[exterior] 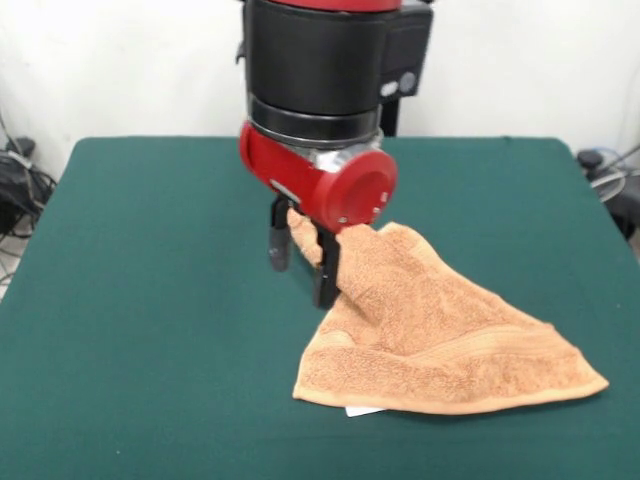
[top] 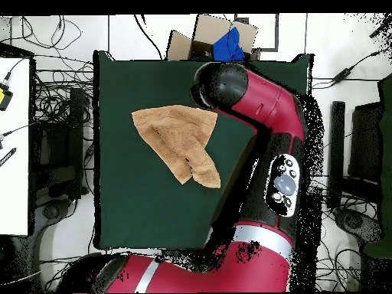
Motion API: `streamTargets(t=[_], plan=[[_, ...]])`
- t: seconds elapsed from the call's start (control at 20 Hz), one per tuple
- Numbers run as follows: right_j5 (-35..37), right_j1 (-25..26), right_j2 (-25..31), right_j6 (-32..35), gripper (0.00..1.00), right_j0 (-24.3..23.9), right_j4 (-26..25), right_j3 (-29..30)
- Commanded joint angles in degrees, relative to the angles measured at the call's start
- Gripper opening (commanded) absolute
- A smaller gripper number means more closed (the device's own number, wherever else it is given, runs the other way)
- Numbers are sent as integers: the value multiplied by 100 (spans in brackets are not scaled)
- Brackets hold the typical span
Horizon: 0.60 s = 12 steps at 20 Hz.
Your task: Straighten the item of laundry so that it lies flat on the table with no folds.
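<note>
The orange-tan towel (exterior: 440, 335) lies crumpled in a rough triangle on the green table (exterior: 150, 300), right of the middle. One corner shows behind my gripper (exterior: 302, 258), which is open with its black fingers (exterior: 325, 280) apart. A woven stripe band runs near the towel's front edge, and a small white tag (exterior: 362, 410) peeks out under that edge. In the overhead view the towel (top: 180, 142) spreads left and down from the arm's black wrist (top: 218, 84), which hides the gripper.
The red arm (top: 276, 130) crosses the table's right side in the overhead view. A cardboard box with a blue thing (top: 222, 42) sits beyond the table's far edge. Cables lie on the floor around the table (top: 122, 207).
</note>
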Motion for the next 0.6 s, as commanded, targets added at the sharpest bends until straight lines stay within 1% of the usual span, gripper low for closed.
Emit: streamTargets(t=[0.05, 0.25, 0.6], plan=[[815, 170, 751, -853, 100, -145, -557, -147], [997, 141, 890, -1184, 100, -236, -659, -314], [1191, 139, 1283, -1515, 100, -424, -874, -468]])
